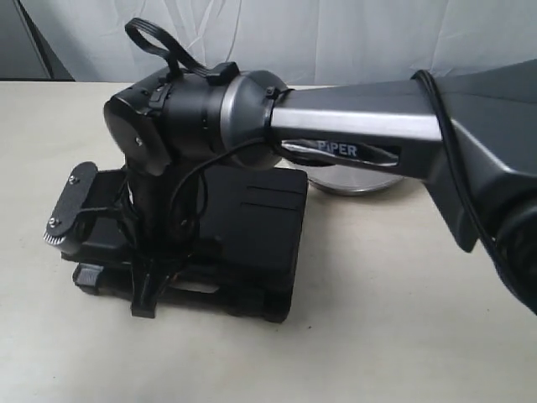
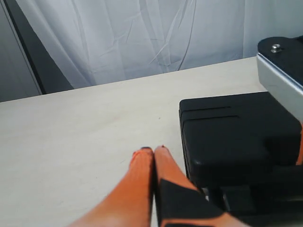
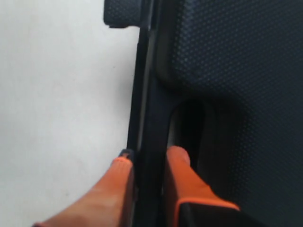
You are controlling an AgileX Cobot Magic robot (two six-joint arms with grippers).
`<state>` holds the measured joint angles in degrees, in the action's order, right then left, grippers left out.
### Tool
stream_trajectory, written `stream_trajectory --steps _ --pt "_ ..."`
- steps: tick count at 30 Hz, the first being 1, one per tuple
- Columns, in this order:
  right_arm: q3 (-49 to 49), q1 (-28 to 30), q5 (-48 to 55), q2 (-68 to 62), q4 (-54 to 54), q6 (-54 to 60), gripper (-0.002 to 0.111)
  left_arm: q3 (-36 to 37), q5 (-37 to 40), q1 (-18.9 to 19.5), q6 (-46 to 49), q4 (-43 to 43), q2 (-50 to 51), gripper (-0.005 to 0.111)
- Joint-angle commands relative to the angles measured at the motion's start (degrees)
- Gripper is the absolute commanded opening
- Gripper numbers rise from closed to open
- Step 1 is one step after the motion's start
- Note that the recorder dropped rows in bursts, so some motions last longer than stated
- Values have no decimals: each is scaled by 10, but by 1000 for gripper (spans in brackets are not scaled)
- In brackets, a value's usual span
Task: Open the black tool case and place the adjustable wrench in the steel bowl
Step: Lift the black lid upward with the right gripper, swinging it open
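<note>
left gripper (image 2: pixel 152 151) pinched shut, empty, beside black tool case (image 2: pixel 236 137) | case lid looks down; right gripper (image 3: pixel 147 158) narrow, clamping its handle edge | steel bowl (image 1: pixel 357 180) behind right arm (image 1: pixel 361 126); adjustable wrench unseen | opening not yet done; transfer remains

bowl (image 1: pixel 357 182) lies behind the tool case (image 1: pixel 256 222)

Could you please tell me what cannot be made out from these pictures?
The adjustable wrench: in no view; the black tool case looks closed.
The steel bowl: exterior view, mostly behind the right arm.
The case's latches: exterior view, partly covered by the right gripper; right wrist view, blurred.
</note>
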<state>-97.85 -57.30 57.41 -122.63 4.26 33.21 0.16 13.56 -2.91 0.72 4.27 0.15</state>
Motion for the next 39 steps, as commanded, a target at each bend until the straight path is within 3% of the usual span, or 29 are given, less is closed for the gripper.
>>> stream_trajectory --steps 1,8,20,29,39 --pt "-2 -33 57 13 1 67 -1 -2 1 -1 -1 -2 -1 0" --pt "-2 -51 113 25 -16 87 -1 -2 1 -1 -1 -2 -1 0" --pt "-2 -50 70 123 -134 52 -1 -2 1 -1 -1 -2 -1 0" --pt "-2 -42 -105 138 -312 -37 -1 -2 1 -1 -1 -2 -1 0" --pt "-2 50 -250 83 -323 -37 -1 -2 1 -1 -1 -2 -1 0"
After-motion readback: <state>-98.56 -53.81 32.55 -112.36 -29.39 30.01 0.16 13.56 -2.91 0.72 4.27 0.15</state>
